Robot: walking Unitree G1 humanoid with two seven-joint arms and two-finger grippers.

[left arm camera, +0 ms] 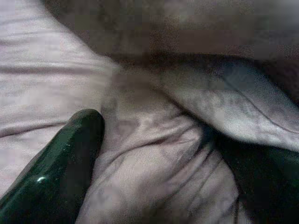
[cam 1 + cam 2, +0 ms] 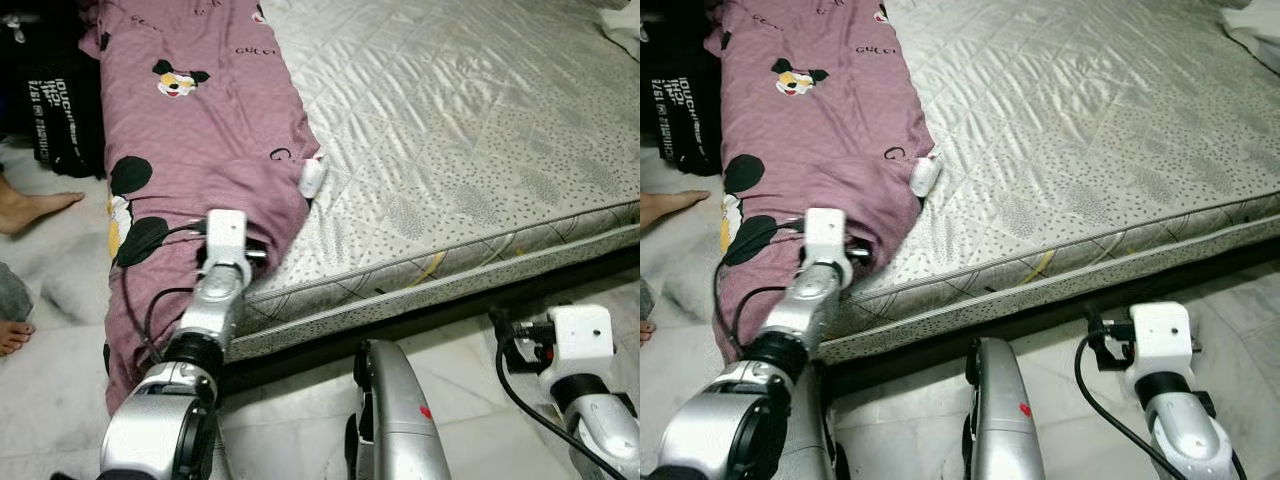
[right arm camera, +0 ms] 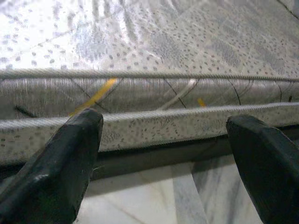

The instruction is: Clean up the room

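A mauve blanket [image 2: 200, 130] with cartoon mouse prints lies along the left side of the mattress [image 2: 470, 130] and hangs over its corner to the floor. My left gripper [image 1: 163, 177] is pushed into the blanket at the mattress's front edge. It is open, with bunched fabric between its black fingers [image 1: 60, 168]. In the eye views the fabric hides its fingertips. My right gripper [image 3: 163, 154] is open and holds nothing. It hangs low over the floor, facing the mattress's side wall.
A person's bare feet [image 2: 35, 208] rest on the marble floor at the left, beside a black bag [image 2: 60, 100]. A small white tag [image 2: 313, 177] sticks out at the blanket's edge. White cloth [image 2: 625, 25] lies at the mattress's far right corner.
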